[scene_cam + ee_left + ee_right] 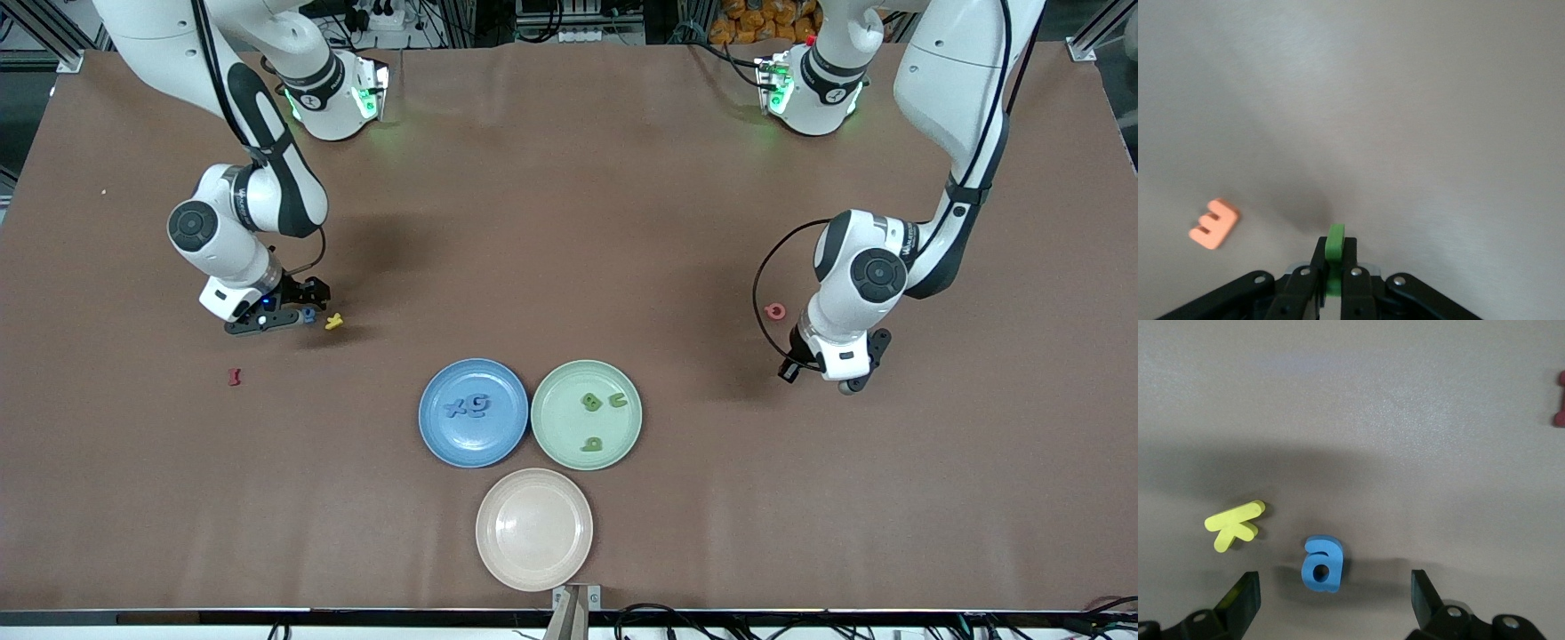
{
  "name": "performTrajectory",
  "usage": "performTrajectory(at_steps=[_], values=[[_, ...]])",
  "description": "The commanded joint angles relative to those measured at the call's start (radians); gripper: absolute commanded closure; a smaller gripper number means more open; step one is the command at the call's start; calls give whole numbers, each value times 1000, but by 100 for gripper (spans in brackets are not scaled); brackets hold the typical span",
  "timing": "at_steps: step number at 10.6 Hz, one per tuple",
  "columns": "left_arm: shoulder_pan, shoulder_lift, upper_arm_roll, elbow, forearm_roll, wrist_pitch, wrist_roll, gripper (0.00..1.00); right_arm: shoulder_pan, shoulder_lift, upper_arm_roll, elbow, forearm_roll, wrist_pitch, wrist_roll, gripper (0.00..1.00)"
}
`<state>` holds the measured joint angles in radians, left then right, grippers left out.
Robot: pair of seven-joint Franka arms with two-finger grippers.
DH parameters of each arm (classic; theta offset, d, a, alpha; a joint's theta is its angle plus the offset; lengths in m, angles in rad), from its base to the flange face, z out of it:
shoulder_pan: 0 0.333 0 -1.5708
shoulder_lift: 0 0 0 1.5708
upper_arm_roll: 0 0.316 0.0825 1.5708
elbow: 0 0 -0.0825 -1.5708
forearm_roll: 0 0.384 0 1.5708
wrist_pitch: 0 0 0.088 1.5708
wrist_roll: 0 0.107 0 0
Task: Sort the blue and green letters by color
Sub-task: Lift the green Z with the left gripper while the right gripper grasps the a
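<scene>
Left hand (pixel 1331 283) pinches a green letter (pixel 1334 250) upright, low over the surface (pixel 569 204) toward the left arm's end. Right hand (pixel 1331 600) is spread wide around the blue letter a (pixel 1322 564) lying flat beside a yellow letter (pixel 1235 524).

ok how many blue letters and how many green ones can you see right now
blue letters: 3 - x and G on the blue plate, a on the table
green letters: 4 - B, u, p on the green plate, another green letter held in the left end effector
total: 7
</scene>
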<state>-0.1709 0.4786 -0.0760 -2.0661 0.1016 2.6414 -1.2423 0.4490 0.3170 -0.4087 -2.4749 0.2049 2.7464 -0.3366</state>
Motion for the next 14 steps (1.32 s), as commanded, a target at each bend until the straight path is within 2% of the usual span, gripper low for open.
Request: performTrajectory(at_steps=[1, 4, 6, 8, 9, 10, 11, 12, 14], values=[[-16, -9, -24, 85, 13, -14, -26, 100, -3, -35, 7, -36, 25, 16, -18, 5], [-24, 12, -76, 197, 12, -14, -28, 100, -3, -24, 7, -36, 25, 21, -18, 16], [-48, 23, -108, 236, 12, -14, -81, 100, -4, 13, 13, -33, 25, 65, -16, 18], [-100, 61, -108, 291, 13, -14, -156, 100, -19, 17, 37, -30, 27, 68, -16, 21], [-128, 89, -108, 319, 17, -14, -189, 100, -19, 17, 37, -29, 27, 68, -16, 35], [-159, 98, -105, 333, 18, -14, -221, 100, -21, 17, 39, -29, 27, 67, -16, 55], [-180, 97, -105, 336, 18, -14, -241, 100, -23, 17, 39, -26, 27, 64, -16, 71], [-200, 97, -105, 343, 18, -12, -259, 100, -29, 16, 39, -22, 25, 62, -15, 80], [-236, 127, -105, 398, 24, -1, -270, 100, -42, 16, 45, -16, 27, 56, -16, 81]])
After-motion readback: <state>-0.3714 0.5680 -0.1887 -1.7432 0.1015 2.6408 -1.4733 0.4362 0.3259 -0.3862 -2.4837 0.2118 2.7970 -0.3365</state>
